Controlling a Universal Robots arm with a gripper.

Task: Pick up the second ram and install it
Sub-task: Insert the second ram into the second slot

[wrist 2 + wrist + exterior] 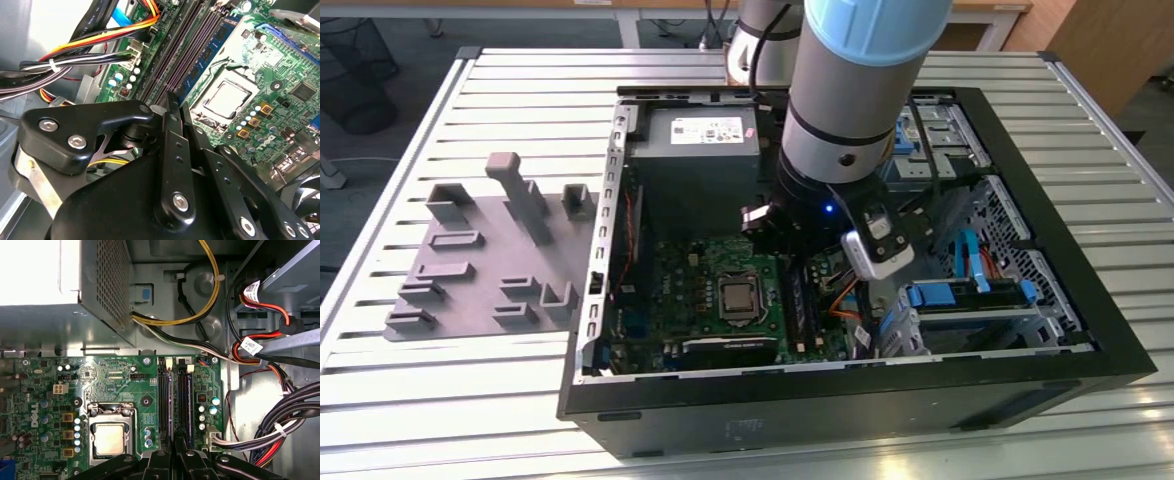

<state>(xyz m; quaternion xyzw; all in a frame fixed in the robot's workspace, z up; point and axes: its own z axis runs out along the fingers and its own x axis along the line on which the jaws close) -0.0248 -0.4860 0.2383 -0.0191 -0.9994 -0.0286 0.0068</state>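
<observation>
My gripper [790,262] is low inside the open computer case [854,385], over the green motherboard [678,285]. In both wrist views its black fingers are shut together, the gripper [172,97] [175,442] hovering right at the near end of the long black memory slots [172,57] [165,395]. Whether anything thin sits between the fingers is hidden. A dark memory stick with a blue label [212,47] stands in the slot beside the CPU socket [226,99] [109,439]. I cannot tell if that is the second ram.
A grey power supply [700,135] fills the far end of the case. Bundled cables [75,55] [280,420] run close beside the slots. Drive bays with blue connectors [974,292] sit on the exterior view's right. A grey holder plate with blocks [480,265] lies outside the case on the left.
</observation>
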